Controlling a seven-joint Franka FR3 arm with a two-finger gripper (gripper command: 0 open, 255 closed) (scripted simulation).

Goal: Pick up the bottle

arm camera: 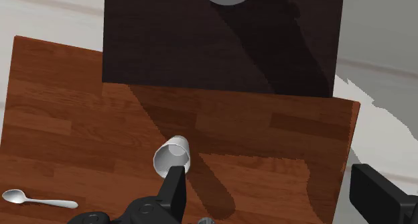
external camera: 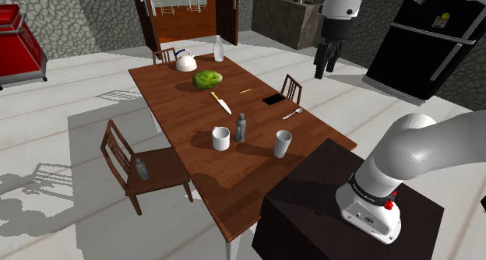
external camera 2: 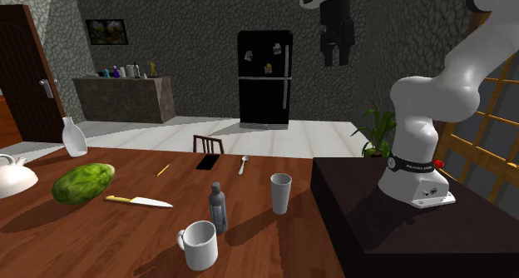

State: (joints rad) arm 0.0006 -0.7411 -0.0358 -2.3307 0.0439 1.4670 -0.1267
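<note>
Gripper (external camera: 325, 68) hangs high in the air, well above the bench (external camera: 234, 190) and everything on it, and shows in front of the grey wall beside the black fridge (external camera: 424, 40) in the shoulder view. In the wrist view its two black fingers (arm camera: 175, 189) stand spread with nothing between them. On the brown wooden bench the bottle (external camera: 241, 127), small, dark grey and capped, stands upright in the half nearer the stand (external camera: 335, 212). A white mug (external camera: 221, 138) sits just beside it on the shoulder view's left, and a tall grey cup (external camera: 283, 144) stands near on its other side, apart from it. In the second exterior view the bottle (external camera 2: 217, 207) is just behind the mug (external camera 2: 199, 245), with the cup (external camera 2: 281, 192) to its right. A yellow-handled knife (external camera: 221, 103) lies further up the bench, then a green vegetable (external camera: 206, 79) and a white kettle (external camera: 185, 61). A spoon (external camera: 293, 113) and a flat black phone (external camera: 273, 100) lie near the edge at the shoulder view's right. Ahead of the fingers, the wrist view shows the cup (arm camera: 172, 156) from above and the spoon (arm camera: 37, 200).
</note>
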